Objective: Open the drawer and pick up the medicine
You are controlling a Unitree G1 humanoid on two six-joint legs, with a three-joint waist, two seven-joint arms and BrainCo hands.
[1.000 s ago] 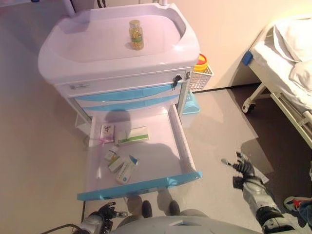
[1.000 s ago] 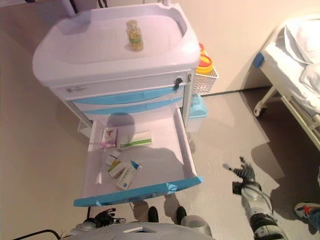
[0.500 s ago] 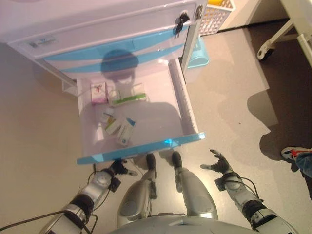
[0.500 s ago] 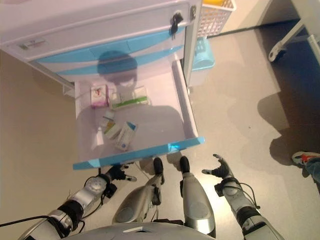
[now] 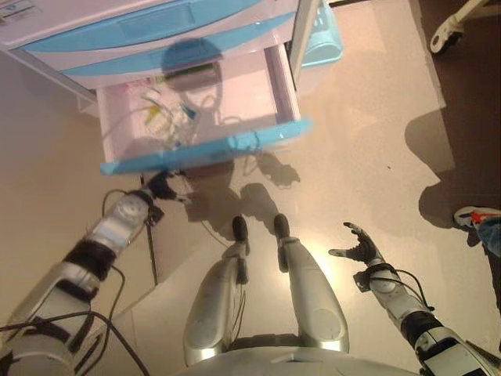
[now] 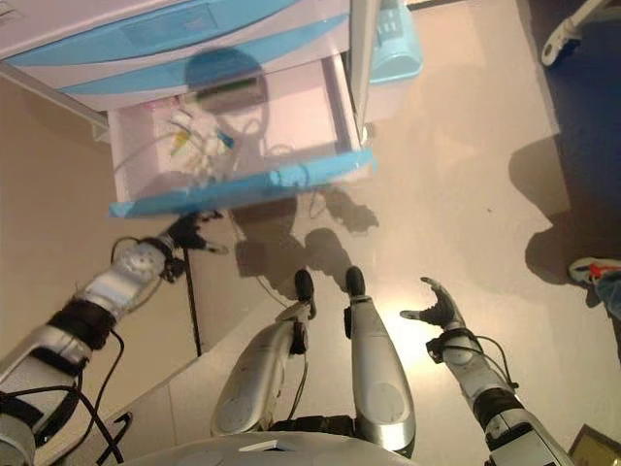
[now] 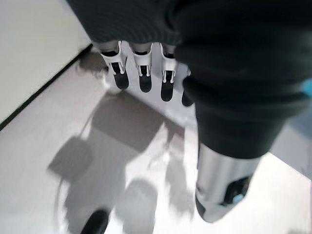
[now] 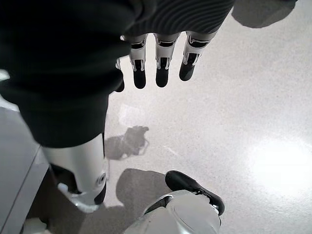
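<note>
The cart's bottom drawer (image 5: 203,150) stands pulled open, with a light blue front. Several small medicine boxes (image 5: 168,117) lie in its left half, blurred; a green and white box (image 5: 188,77) lies at the back. My left hand (image 5: 160,186) is just below and in front of the drawer's blue front at its left end, fingers straight and empty, as the left wrist view shows past its fingertips (image 7: 141,80). My right hand (image 5: 356,244) hangs open over the floor far to the right, holding nothing; its fingers (image 8: 161,73) are straight.
The closed blue drawers (image 5: 117,39) of the cart are above the open one. A light blue bin (image 5: 322,51) sits on the floor right of the cart. A bed castor (image 5: 442,35) is at the upper right, a person's shoe (image 5: 477,219) at the right edge.
The camera has tipped further down, so the cart has slid up the picture. My left hand has come up to the drawer's front edge. My right hand stays open over the floor.
</note>
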